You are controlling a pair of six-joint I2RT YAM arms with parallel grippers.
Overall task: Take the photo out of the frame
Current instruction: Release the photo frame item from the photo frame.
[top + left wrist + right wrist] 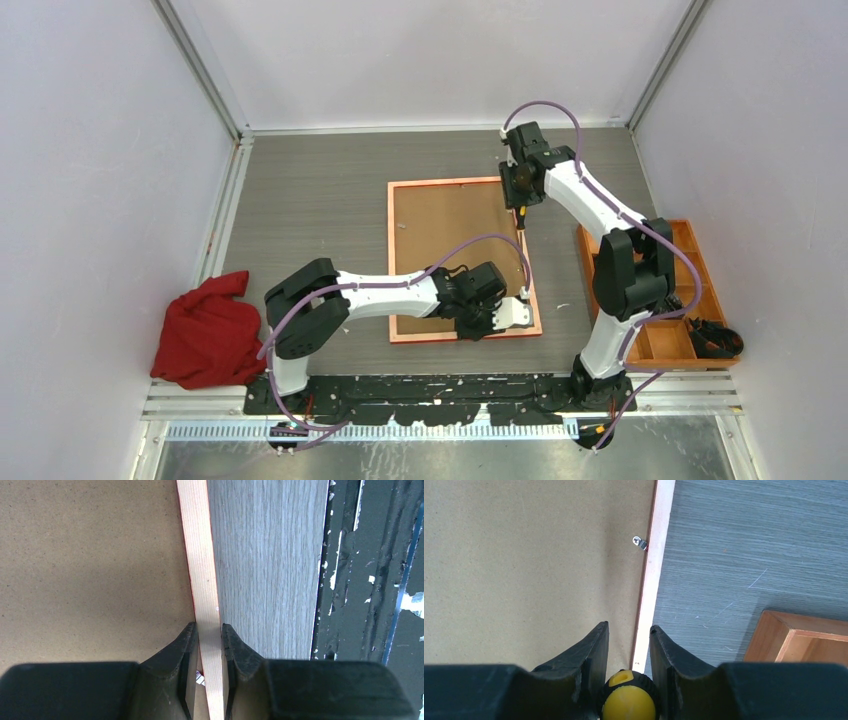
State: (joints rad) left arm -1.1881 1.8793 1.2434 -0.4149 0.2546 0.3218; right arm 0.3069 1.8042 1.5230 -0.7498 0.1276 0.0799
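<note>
Left gripper [209, 626]: we pinch the frame [199, 555] by its rail.
Right gripper [629, 626]: we clasp a yellow-handled screwdriver [629, 702].

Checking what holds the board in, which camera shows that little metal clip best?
Right wrist: the metal clip is sharp, on the backing board beside the frame. Top external is too distant; left wrist shows no clear clip.

Tray [583, 250] near frame's [391, 260] right rail

I see plain white walls [420, 60] closing three sides, well beyond my left pincer [526, 312]; grey wood-grain tabletop [300, 200] spreads beneath it, evenly lit, chipped black rail [430, 385] near it.
</note>
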